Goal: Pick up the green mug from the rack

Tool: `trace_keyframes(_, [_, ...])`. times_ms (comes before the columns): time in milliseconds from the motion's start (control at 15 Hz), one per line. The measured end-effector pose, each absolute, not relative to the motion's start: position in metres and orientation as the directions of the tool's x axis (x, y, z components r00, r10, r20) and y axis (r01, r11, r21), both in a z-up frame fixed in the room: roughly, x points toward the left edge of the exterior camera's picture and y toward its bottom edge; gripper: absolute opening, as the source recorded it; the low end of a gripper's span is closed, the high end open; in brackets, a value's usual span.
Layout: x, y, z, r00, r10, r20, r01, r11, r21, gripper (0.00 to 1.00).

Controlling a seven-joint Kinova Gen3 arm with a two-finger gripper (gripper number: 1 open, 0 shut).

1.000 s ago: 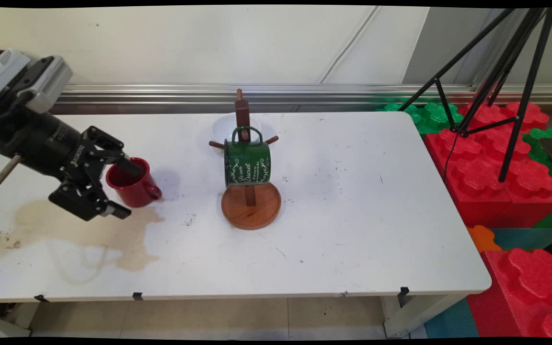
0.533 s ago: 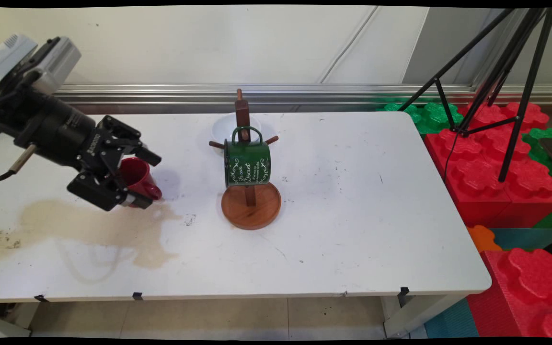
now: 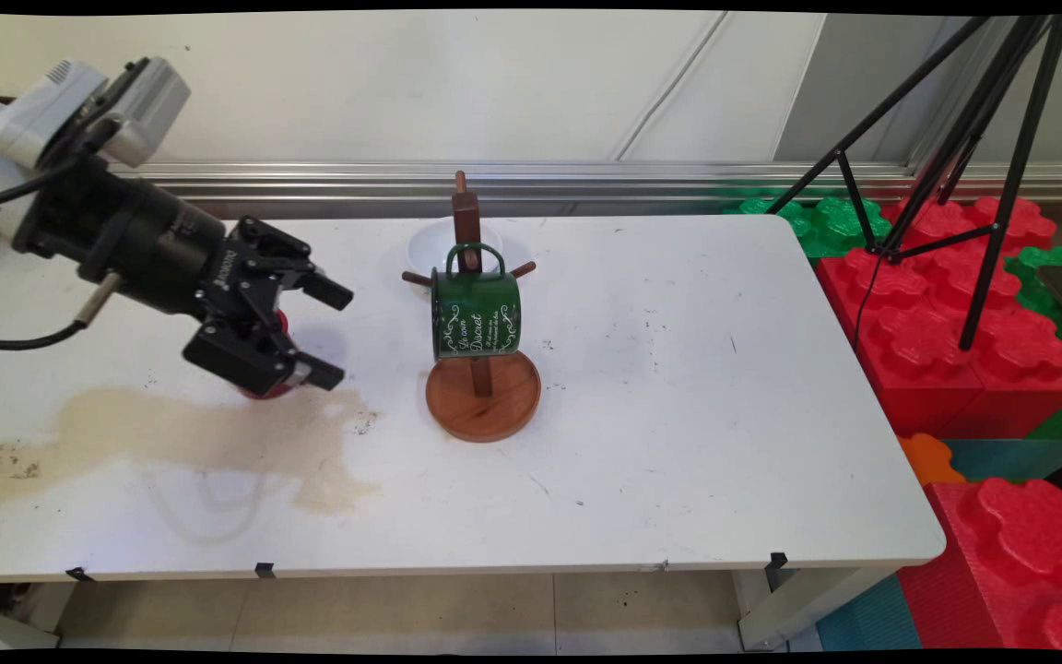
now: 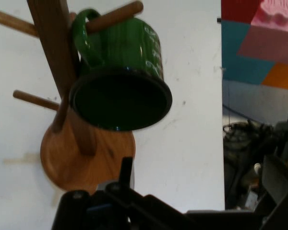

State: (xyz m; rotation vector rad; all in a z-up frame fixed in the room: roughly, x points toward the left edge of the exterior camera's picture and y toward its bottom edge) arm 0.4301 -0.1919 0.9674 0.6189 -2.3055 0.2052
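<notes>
The claw (image 3: 310,334) hangs above the table (image 3: 678,443), left of the rack (image 3: 476,304), with its two fingers spread wide and nothing between them. It points right, toward the rack, so the hand view looks straight into the mouth of the green mug (image 4: 120,76). That mug hangs by its handle on one of the rack's pegs, mouth tilted down and toward the claw, which is why it stays put without any grip. The rack stands upright on its round wooden base near the table's middle, and the green mug is to the right of the claw, apart from it. A red mug (image 3: 268,387) sits on the table just under and behind the claw, mostly hidden by it, at the edge of the arm's brownish shadow. A white bowl (image 3: 434,244) lies behind the rack, on the far side
</notes>
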Motion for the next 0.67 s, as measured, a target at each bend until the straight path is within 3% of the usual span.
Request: trace_keyframes(667, [0.407, -0.204, 0.931, -0.55, -0.381, 0.743, -0.527, 0.849, 0.045, 1.0])
